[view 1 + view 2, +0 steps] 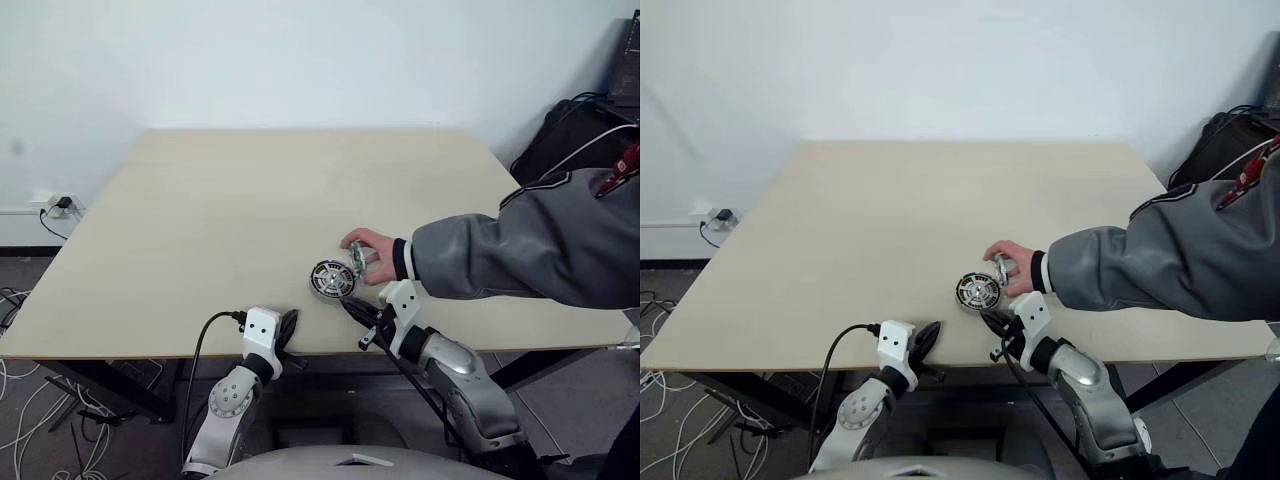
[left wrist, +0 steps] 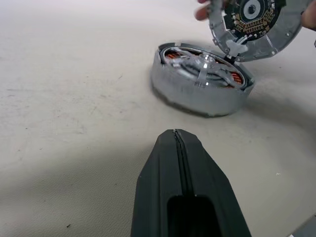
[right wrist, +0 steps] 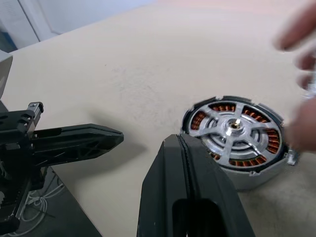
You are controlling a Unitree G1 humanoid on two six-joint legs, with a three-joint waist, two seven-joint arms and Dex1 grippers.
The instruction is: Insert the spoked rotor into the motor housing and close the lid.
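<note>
Spoked rotor (image 3: 233, 129) is seated in the motor housing (image 2: 197, 94); the lid (image 2: 254, 24) is held tilted by a person's hand (image 1: 372, 254). Both end effectors, left (image 1: 288, 330) and right (image 1: 352, 308), are closed, empty; lid closing is judged next.

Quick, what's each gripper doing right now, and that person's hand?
Left gripper: closed, holding nothing.
Right gripper: closed, holding nothing.
Person's hand: holding the lid tilted up beside the motor housing.

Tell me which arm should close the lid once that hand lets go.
Probably the right. Its shut pincer sits just in front of the silver housing with the copper rotor inside, beside the person's hand holding the lid tilted up. The left pincer, also shut, is further off.
</note>
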